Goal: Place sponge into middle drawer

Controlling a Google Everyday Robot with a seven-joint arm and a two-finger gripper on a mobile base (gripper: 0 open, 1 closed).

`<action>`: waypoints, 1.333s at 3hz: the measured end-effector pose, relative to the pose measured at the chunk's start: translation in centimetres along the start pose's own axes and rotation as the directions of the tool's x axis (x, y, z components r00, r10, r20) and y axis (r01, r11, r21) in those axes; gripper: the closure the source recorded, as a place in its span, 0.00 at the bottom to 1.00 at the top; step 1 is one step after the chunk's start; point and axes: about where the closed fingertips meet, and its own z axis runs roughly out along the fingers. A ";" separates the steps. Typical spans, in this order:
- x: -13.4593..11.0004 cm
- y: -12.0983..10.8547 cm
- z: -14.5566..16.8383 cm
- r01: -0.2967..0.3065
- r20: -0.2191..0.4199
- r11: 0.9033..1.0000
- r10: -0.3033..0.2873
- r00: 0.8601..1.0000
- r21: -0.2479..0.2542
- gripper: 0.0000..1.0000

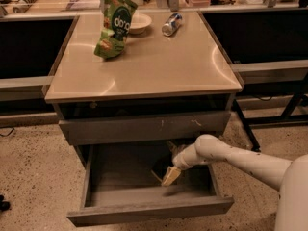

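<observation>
Green snack bag: white lettering, unreadable. Gripper inside middle drawer.

Snack bag, bowl, perhaps a can.

One view only. You look down from high in front of the cabinet, facing its drawer fronts, fairly near. Arm enters your frame lower right; gripper inside the open middle drawer.

Cream-white tubular arm, faintly dark-speckled; bulbous wrist joint just behind the gripper, which sits inside the middle drawer.
</observation>
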 end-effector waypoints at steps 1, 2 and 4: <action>0.0 0.0 0.0 0.000 0.000 1.000 0.000 1.000 0.000 0.00; 0.4 0.4 -1.5 0.013 -0.013 1.000 -0.012 1.000 0.010 0.00; 2.8 1.3 -11.0 -0.048 -0.051 0.985 0.057 0.997 0.165 0.18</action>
